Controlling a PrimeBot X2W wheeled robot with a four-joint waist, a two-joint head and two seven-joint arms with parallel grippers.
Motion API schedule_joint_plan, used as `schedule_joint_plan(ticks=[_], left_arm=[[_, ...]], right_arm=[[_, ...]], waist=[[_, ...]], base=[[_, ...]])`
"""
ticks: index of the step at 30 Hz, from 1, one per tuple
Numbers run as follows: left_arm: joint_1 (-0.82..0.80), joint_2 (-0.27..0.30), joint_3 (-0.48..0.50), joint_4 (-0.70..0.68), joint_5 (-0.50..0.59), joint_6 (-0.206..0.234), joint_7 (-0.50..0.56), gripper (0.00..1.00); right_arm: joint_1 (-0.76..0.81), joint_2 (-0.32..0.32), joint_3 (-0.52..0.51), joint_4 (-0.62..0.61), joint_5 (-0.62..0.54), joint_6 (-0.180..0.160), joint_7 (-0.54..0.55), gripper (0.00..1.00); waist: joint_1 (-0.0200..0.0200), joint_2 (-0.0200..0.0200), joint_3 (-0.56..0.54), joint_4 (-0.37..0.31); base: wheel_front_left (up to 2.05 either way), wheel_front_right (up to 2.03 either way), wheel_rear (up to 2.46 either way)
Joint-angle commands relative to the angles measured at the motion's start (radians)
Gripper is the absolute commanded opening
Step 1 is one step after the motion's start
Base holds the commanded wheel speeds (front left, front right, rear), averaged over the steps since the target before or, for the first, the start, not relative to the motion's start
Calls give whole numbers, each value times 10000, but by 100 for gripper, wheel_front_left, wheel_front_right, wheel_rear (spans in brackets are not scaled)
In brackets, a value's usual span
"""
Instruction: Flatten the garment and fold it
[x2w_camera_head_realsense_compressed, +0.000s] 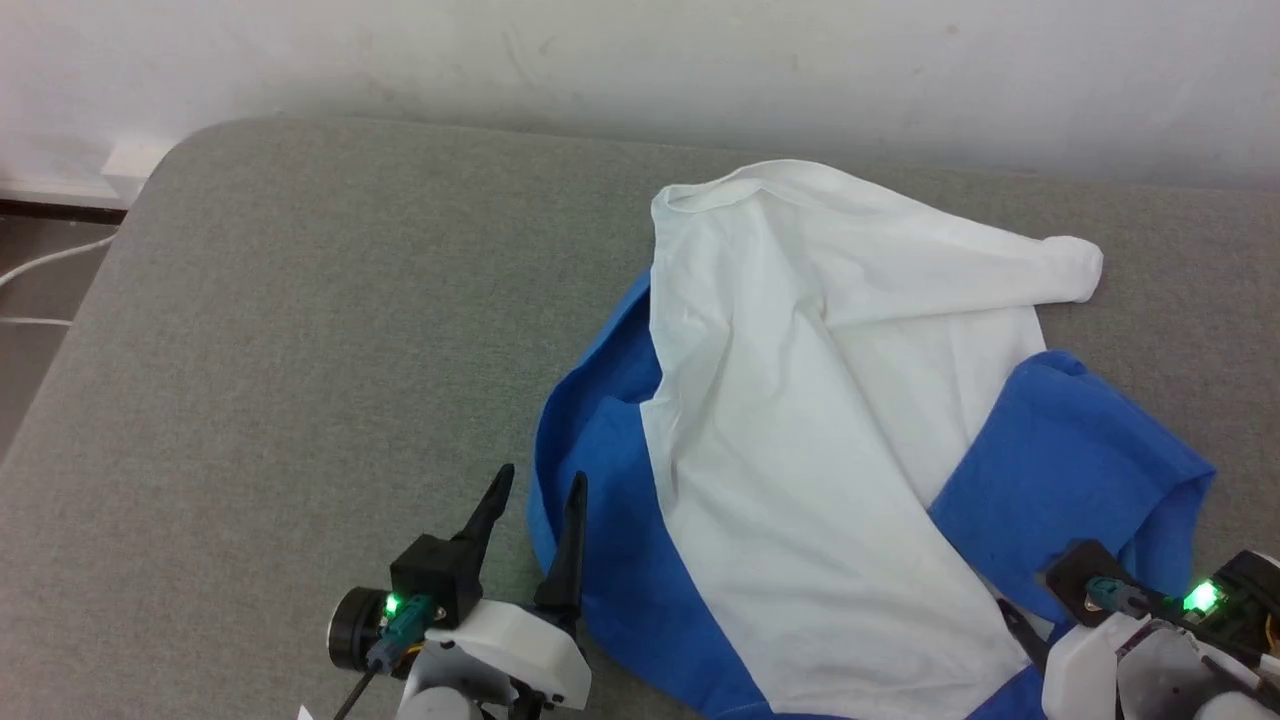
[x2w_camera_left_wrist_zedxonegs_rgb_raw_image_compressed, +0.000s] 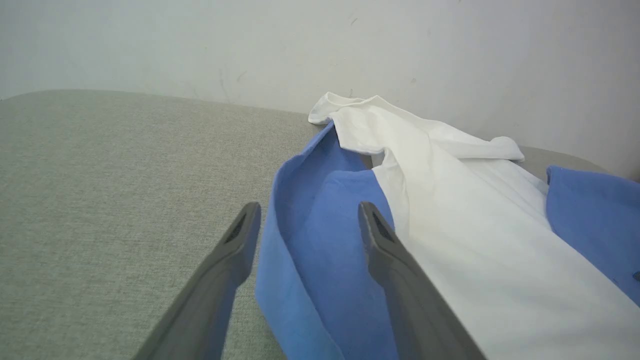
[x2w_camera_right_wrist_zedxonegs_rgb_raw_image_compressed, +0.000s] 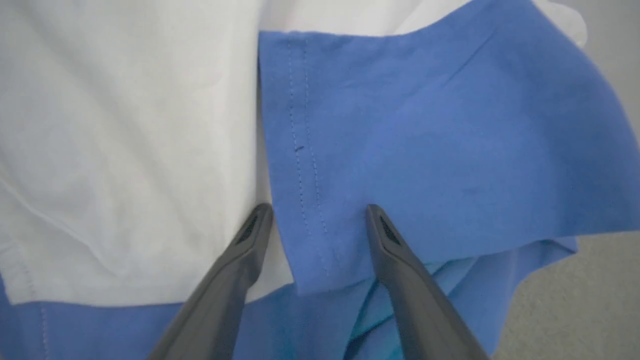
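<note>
**Both pincers wide, sleeves waiting**

The left pincer stood spread and empty, its fingertips right at the folded edge of the left-side sleeve, the blue cloth lying off at one o'clock from it. The right pincer gaped too, gripping nothing, poised over the right-side sleeve with the stitched hem running up between its fingers. Outward from there, the garment sprawled rumpled on the grey surface, right of centre. Its white body ran long from six to twelve o'clock, and one white corner was flung out towards two, near the wall. My read was that flattening was the step in hand. The right arm sat nearer, already above cloth, and each sleeve wanted drawing out sideways.
</note>
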Motion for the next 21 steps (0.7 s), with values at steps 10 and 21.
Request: schedule_joint_plan(ticks=[10,21], left_arm=[[-15,-12,-9,239,44,-5,-47,100],[4,-12,-11,197,65,-23,-47,100]], right_arm=[[-96,387,-420,249,479,-21,-234,0],[-189,1225,-3289,-1472,3155,-21,1064,0]], waist=[[-1,-1,-303,-162],[-1,-1,-238,-536]], base=[[0,0,0],[0,0,0]])
